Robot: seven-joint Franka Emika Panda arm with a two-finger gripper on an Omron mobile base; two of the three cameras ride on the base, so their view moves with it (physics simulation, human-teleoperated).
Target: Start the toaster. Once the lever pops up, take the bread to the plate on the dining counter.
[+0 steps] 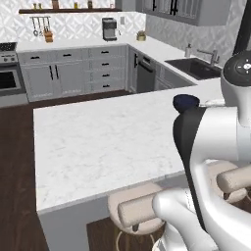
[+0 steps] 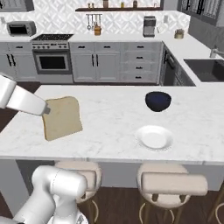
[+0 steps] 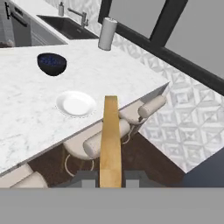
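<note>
Holding the bread [image 2: 62, 117] between the two fingertips, the gripper [image 3: 110, 178] hangs in front of the dining counter [image 2: 109, 118], on the stool side.

The jaws are pressed onto the slice from both sides; in the hand view the bread stands edge-on and reaches forward from the fingertips [image 3: 87, 178]. The plate [image 3: 76, 103] lies ahead of the hand and a little to its left, apart from the bread, near the counter edge. The dark blue bowl [image 3: 52, 64] sits farther ahead, beyond the plate. Round stools [image 3: 109, 131] stand under the overhang below the slice.

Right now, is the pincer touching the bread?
Touching. The hand view shows the pincer with a finger pressed on each side of the bread.
</note>
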